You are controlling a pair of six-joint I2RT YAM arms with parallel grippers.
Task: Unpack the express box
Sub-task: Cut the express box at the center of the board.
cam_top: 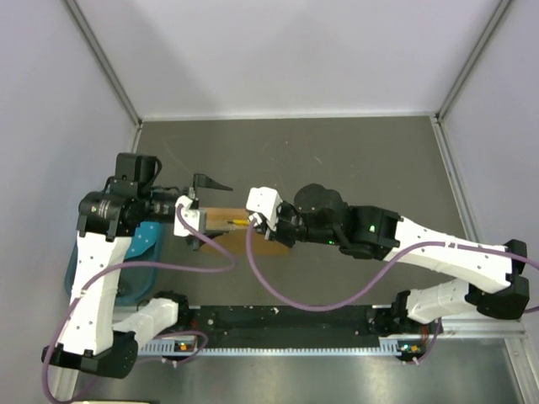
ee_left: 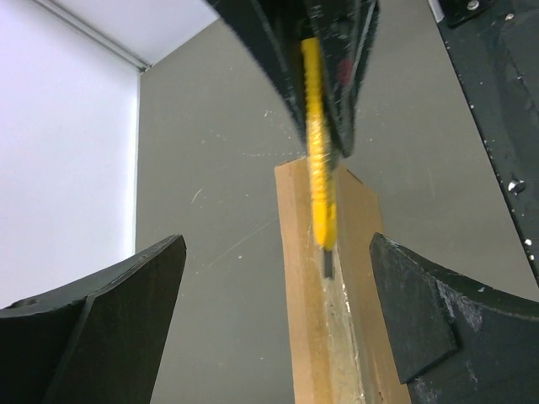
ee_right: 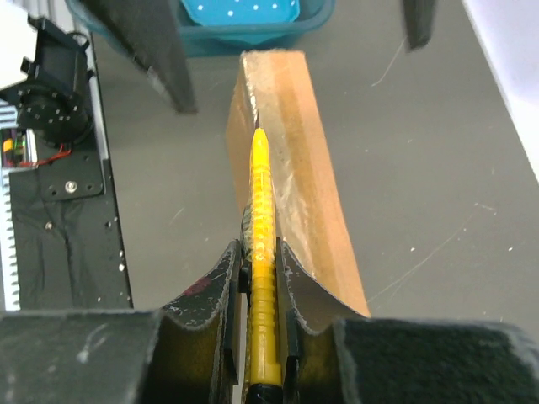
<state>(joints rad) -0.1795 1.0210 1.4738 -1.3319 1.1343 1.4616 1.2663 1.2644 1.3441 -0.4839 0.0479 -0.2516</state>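
The express box is plain brown cardboard and shows a narrow taped face upward. My right gripper is shut on a small yellow utility knife. The knife's dark blade tip is in the air above the box. My left gripper is open and is in the air above the box's left end. Its right finger is well above the cardboard and its left finger stands well apart. In the top view the left gripper and the right gripper face each other across the box.
A blue bin sits left of the box, under the left arm, and shows in the right wrist view as the blue bin. A black base rail runs along the near edge. White walls enclose the grey table.
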